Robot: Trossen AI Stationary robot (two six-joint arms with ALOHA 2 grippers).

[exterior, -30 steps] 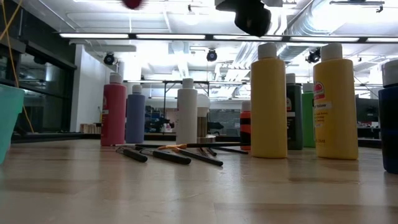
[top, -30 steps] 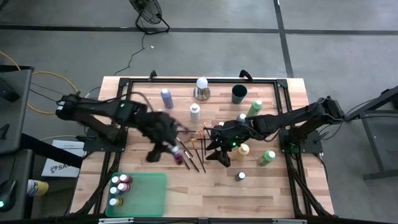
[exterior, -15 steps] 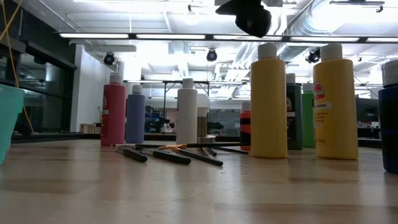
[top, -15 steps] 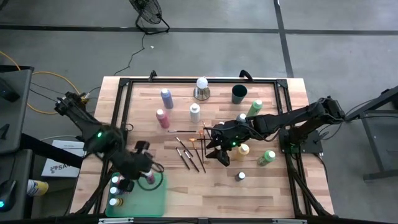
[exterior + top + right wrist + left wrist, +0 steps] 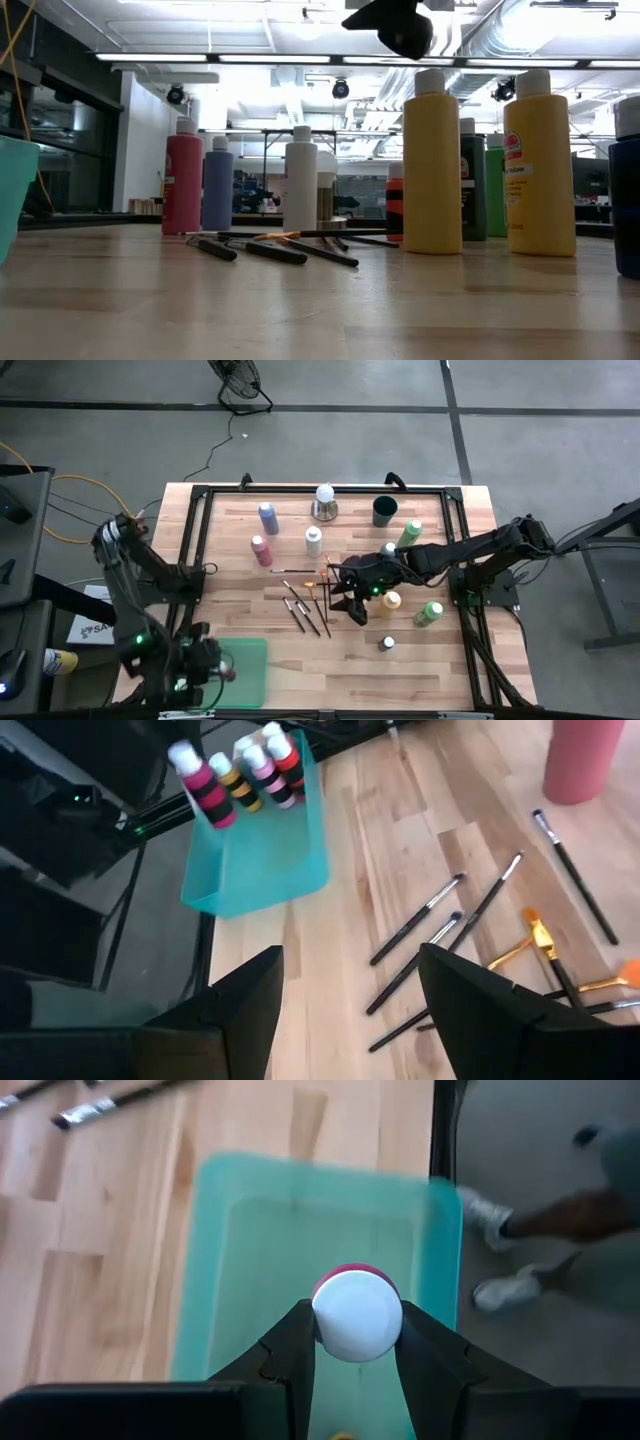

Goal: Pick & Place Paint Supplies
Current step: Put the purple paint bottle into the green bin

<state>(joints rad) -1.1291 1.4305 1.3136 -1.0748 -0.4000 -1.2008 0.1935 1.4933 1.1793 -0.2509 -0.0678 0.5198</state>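
Observation:
My left gripper [image 5: 214, 670] is shut on a small maroon paint bottle with a white cap [image 5: 357, 1315] and hovers over the teal tray [image 5: 250, 1260] at the table's near left corner. The right wrist view shows several small bottles [image 5: 265, 765] standing in the tray [image 5: 255, 860]. My right gripper [image 5: 346, 606] hangs open above the thin brushes [image 5: 305, 610] lying flat at mid-table. Standing bottles: blue-purple [image 5: 268, 517], pink [image 5: 261, 550], white [image 5: 314, 540], green [image 5: 410, 532], yellow [image 5: 390, 600]. My left gripper pinches the small bottle between its two fingers [image 5: 290, 1350], one on each side just below the white cap [image 5: 357, 1315]. The fingers come from above, pointing down. The bottle stands upright in the hold, lifted clear above the tray floor.
A white ball on a metal base [image 5: 323, 502] and a dark green cup [image 5: 384, 511] stand at the far edge. Another green bottle [image 5: 430, 612] and a small capped bottle [image 5: 387, 644] sit near right. A person's shoes [image 5: 495, 1250] show on the floor beyond the tray.
My left gripper, shut on the small maroon bottle, has swung quickly from beside the brushes at mid-table toward the near left corner and now hangs over the teal tray. The bottle has travelled with it, lifted clear.

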